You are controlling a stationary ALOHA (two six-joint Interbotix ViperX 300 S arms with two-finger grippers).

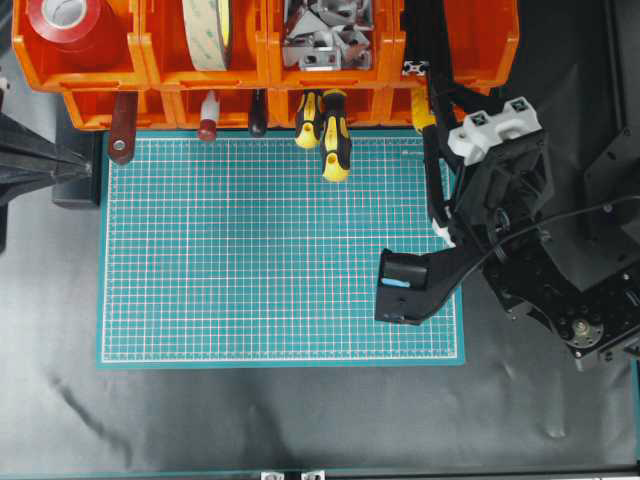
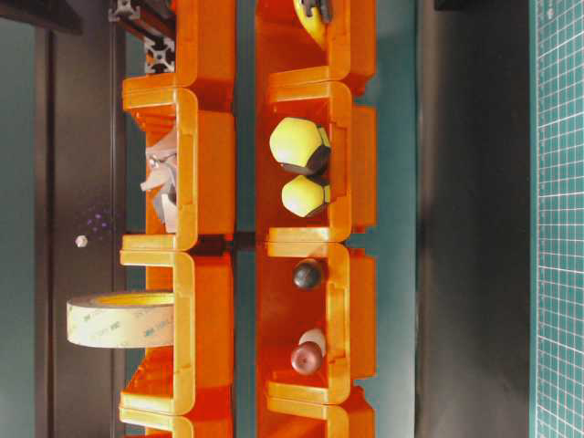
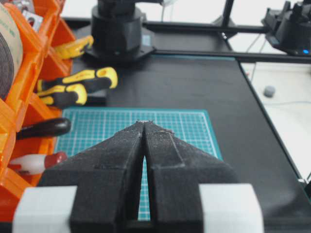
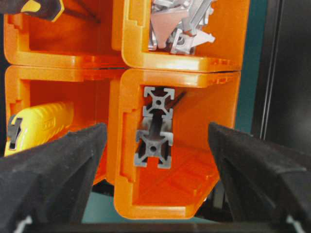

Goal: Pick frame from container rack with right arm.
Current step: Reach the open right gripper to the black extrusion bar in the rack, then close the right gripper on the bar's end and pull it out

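Observation:
The container rack (image 1: pixel 150 75) is a two-tier row of orange bins along the far edge of the mat. The frame (image 4: pixel 154 148) lies in a rightmost bin. Its grooved square end faces my right wrist camera, and a second similar end sits just beside it. That end also shows from overhead, frame (image 1: pixel 415 68), and at table level, frame (image 2: pixel 159 53). My right gripper (image 4: pixel 155 128) is open wide, rolled on its side in front of that bin's mouth. Its fingers (image 4: pixel 58 165) stand either side of the frame end without touching it. My left gripper (image 3: pixel 146 124) is shut and empty off the left edge of the mat.
Yellow-and-black screwdrivers (image 1: pixel 335 140) poke out of the lower bins over the green mat (image 1: pixel 280 250). Metal brackets (image 1: pixel 325 40) fill the bin beside the frame's. Tape rolls (image 1: pixel 210 30) sit further left. A yellow handle (image 4: pixel 41 126) lies in the neighbouring lower bin.

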